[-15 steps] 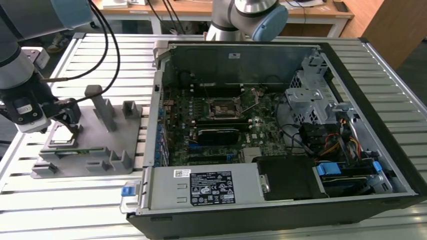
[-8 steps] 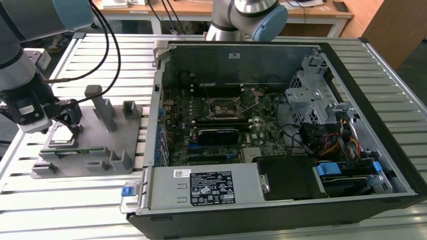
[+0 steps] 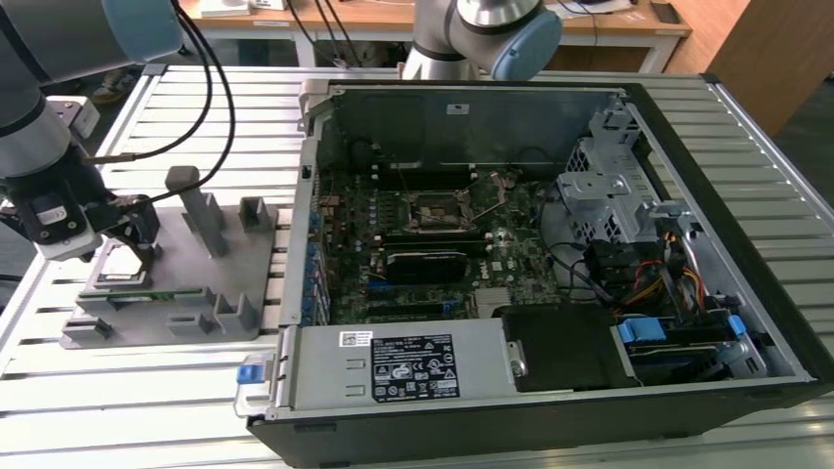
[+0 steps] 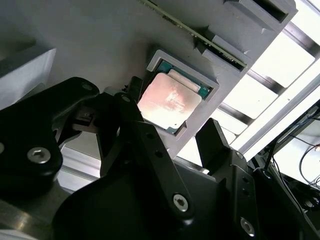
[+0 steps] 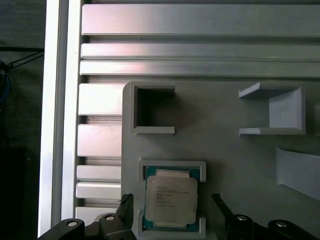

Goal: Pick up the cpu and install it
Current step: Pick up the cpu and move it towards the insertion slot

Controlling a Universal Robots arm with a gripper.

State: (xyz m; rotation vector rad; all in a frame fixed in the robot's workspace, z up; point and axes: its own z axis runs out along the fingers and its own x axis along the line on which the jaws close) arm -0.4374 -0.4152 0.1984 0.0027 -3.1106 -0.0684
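First wrist view: cpu sits flat in its pocket on the grey fixture | gripper jaws open, one either side, we reckon not touching it | risk: an off-centre close could catch the pocket wall and tip the chip | exterior view adds the motherboard socket, well apart inside the open PC case

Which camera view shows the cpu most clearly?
The first wrist view: the cpu lies square-on in its grey fixture pocket, whole top visible. The second wrist view shows it tilted with glare; the exterior view, as a pale patch.
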